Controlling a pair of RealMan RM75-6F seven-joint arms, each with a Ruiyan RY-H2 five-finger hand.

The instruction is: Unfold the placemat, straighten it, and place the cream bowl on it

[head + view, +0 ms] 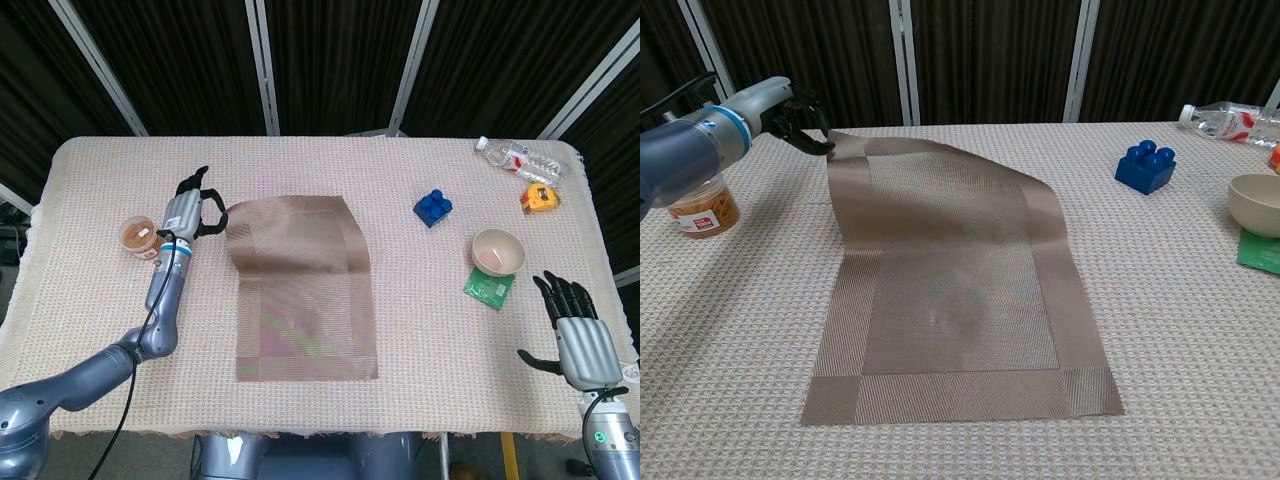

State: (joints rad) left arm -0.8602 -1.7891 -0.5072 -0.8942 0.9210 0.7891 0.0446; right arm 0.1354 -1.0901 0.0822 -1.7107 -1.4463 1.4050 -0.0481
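Placemat: far corner pinched, lifted by left robot hand. Right robot hand: fingers apart, holding nothing. Cream bowl: on bench.

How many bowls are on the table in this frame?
1. The cream bowl sits near the table's right edge, partly on a green packet, in front of the blue block. Nothing in either view looks big enough to hide another.

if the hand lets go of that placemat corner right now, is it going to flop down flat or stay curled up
The placemat looks floppy: its far end sags in a smooth curve from the corner that the left hand pinches. Released, it would probably drop nearly flat, since the near half already lies flat on the table. Its far right corner may stay slightly raised and need smoothing.
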